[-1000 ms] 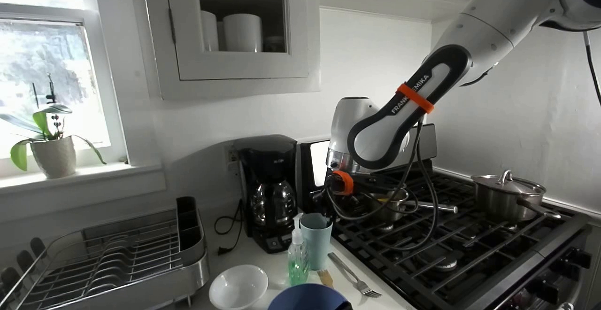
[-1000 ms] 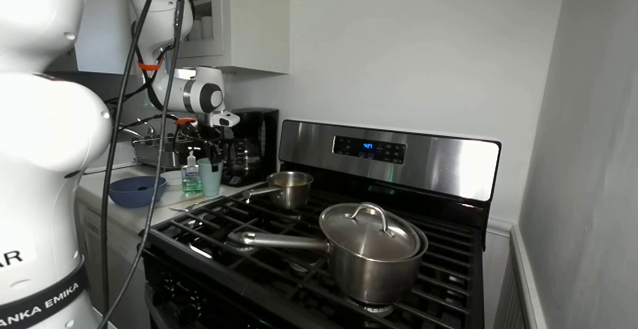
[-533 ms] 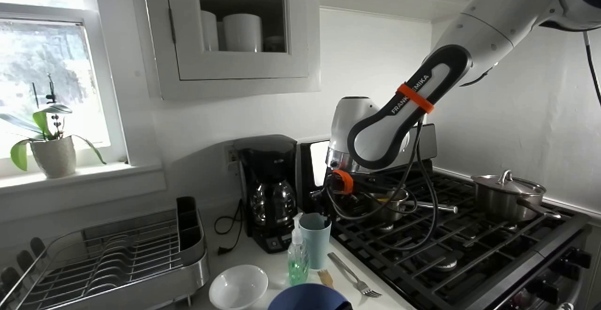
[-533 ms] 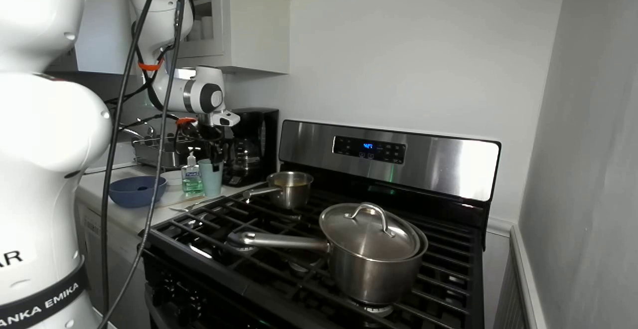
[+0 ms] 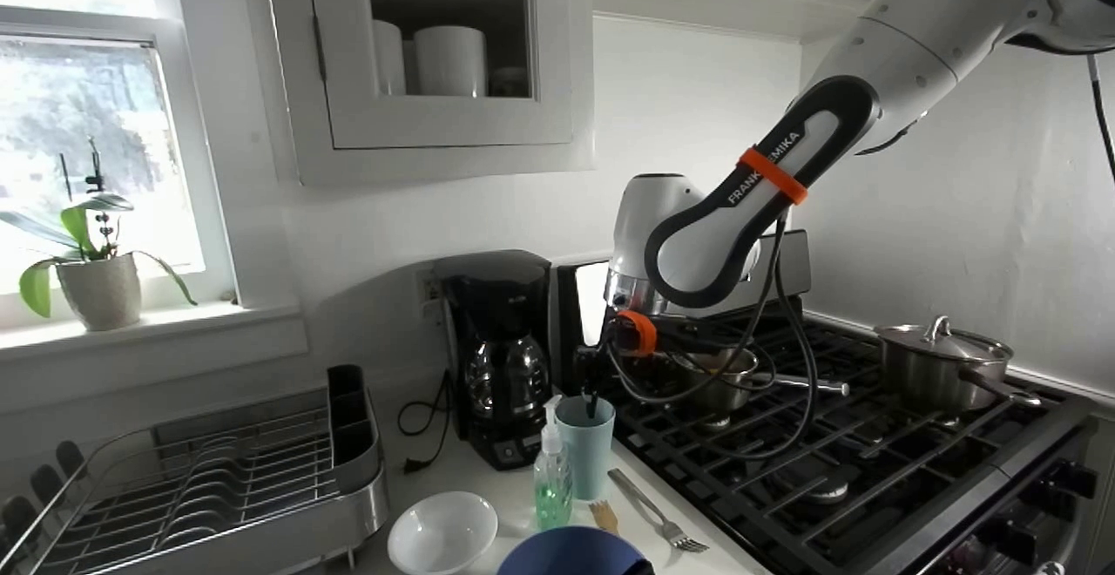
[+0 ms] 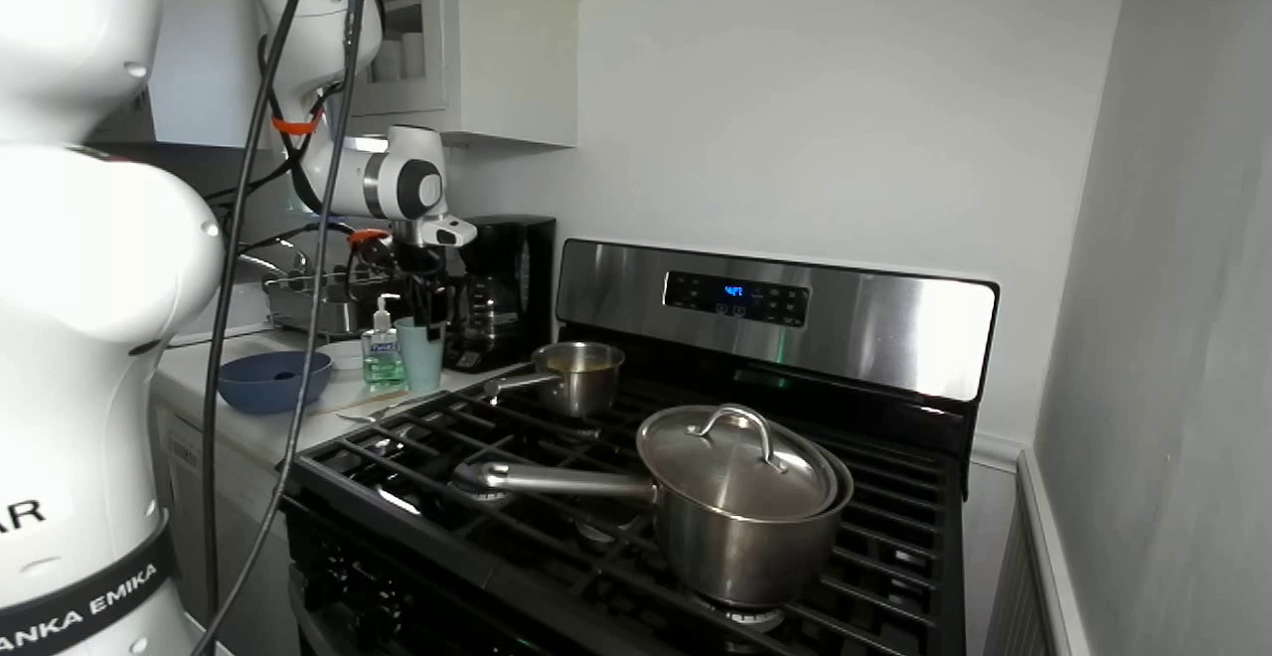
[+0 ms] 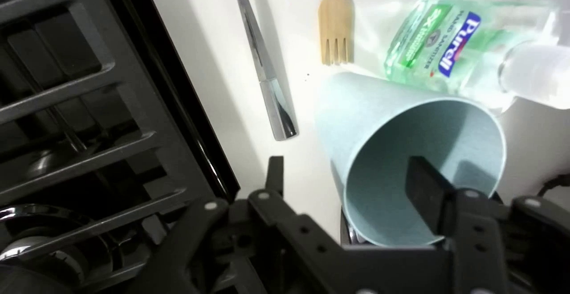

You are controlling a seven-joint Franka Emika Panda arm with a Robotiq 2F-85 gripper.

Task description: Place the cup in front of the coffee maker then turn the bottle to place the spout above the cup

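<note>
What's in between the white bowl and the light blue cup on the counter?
The green pump bottle stands between the white bowl and the cup. You can see that in both exterior views.

Arm's (image 5: 906, 39) mostly glossy white and rounded, dotted with little grey plugs (image 6: 209, 229), plus a black loop of trim (image 5: 736, 192) printed FRANK and EMIKA in white, with an orange strap (image 5: 773, 175) cutting across the words. It's got dark cables (image 6: 210, 457), a silvery ring (image 5: 629, 292) and a second orange wrap (image 5: 643, 334) near the jaws, and in an exterior view a black belt (image 6: 99, 596) reading ANKA EMIKA. Jaws themselves are all black, kinda chunky linkages with small round metallic screw heads (image 7: 263, 195).
</note>
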